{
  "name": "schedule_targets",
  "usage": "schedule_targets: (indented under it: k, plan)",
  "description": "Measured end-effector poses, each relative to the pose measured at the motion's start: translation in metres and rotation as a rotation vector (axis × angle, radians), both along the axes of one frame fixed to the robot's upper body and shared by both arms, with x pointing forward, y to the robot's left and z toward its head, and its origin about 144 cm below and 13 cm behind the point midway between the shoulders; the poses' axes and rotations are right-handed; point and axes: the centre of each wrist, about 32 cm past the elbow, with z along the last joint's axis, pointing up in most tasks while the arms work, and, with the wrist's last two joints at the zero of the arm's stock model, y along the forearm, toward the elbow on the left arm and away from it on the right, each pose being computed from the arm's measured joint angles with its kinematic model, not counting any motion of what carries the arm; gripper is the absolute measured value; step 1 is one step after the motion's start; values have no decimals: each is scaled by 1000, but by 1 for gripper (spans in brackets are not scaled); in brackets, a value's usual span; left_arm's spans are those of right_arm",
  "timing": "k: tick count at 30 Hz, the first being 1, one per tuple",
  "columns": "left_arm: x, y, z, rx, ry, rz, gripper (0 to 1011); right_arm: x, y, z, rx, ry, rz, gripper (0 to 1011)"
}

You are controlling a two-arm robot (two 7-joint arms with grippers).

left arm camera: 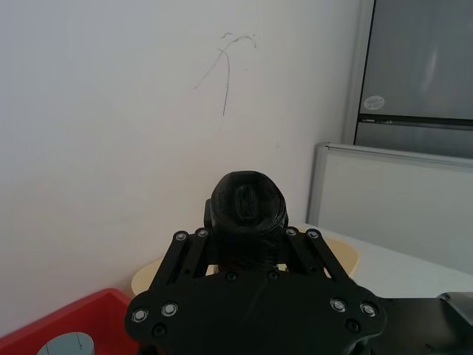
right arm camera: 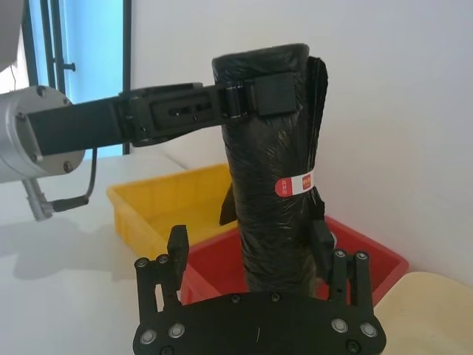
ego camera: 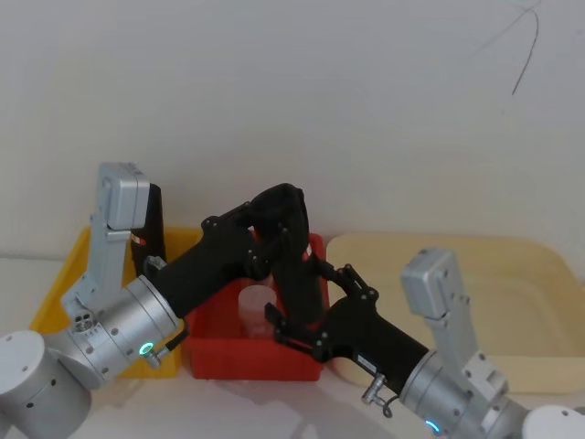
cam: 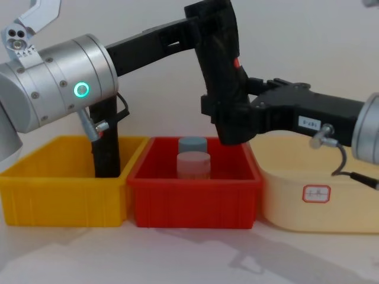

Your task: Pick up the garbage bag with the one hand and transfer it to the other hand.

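The garbage bag (cam: 222, 65), a thick black roll with a small red mark, hangs upright above the red bin (cam: 195, 201). My left gripper (cam: 204, 18), on the arm with the green ring light, is shut on its top end, which also shows in the left wrist view (left arm camera: 247, 207). My right gripper (right arm camera: 250, 235) is open around the roll's lower part (right arm camera: 273, 214). One of its fingers (right arm camera: 177, 244) stands clear of the roll, the other lies close against it. The head view shows the right gripper (ego camera: 306, 315) low on the roll (ego camera: 297, 265).
A yellow bin (cam: 59, 195) at the left holds a slimmer black roll (cam: 106, 154) standing upright. Two small round jars (cam: 193, 163) sit in the red bin under the bag. A cream tray (cam: 320, 201) lies to the right.
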Motion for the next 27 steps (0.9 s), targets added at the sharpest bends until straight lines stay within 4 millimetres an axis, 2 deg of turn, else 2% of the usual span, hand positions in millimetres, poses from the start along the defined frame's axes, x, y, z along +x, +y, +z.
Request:
schedule_targets:
  k: [24, 27]
  plan:
    - [0, 0, 0, 0, 0, 0, 371, 28, 13, -3, -48, -9, -42, 1000]
    - [0, 0, 0, 0, 0, 0, 371, 29, 14, -2, -59, -7, -53, 961]
